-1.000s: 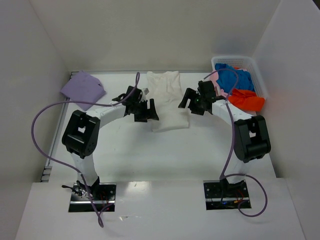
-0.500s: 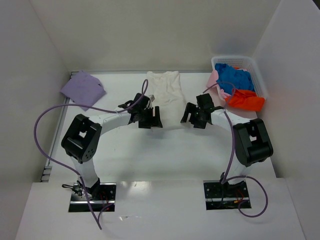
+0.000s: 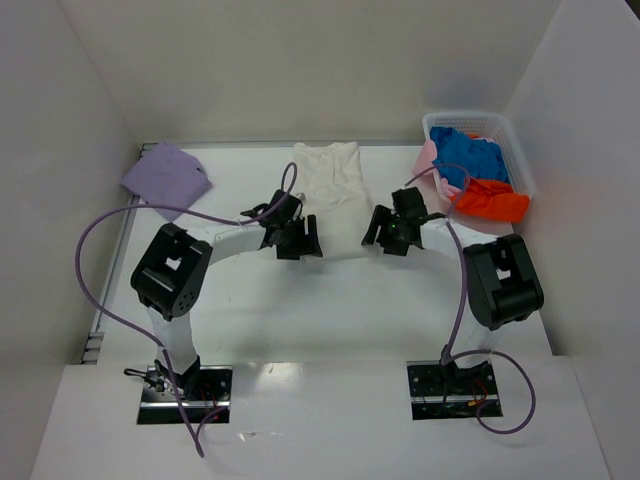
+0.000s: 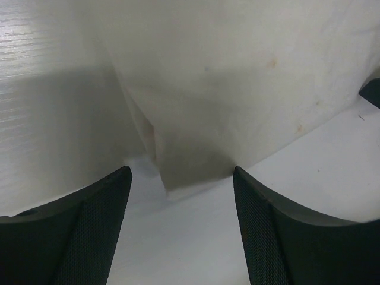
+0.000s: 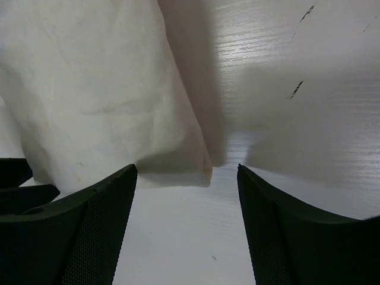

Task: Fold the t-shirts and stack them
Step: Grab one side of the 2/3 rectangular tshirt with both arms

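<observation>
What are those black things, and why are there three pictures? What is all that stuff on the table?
Those are two robot arms, each with a pincher called a gripper. The big picture looks down from above. It shows the left gripper and the right gripper. The other two pictures come from small cameras on the wrists, so you see the black fingers close up. On the table lies an off-white shirt, with a lavender shirt at the far left. A basket holds a blue shirt and an orange-red shirt. Both grippers are open over the off-white shirt's near corners. Nothing is held.
</observation>
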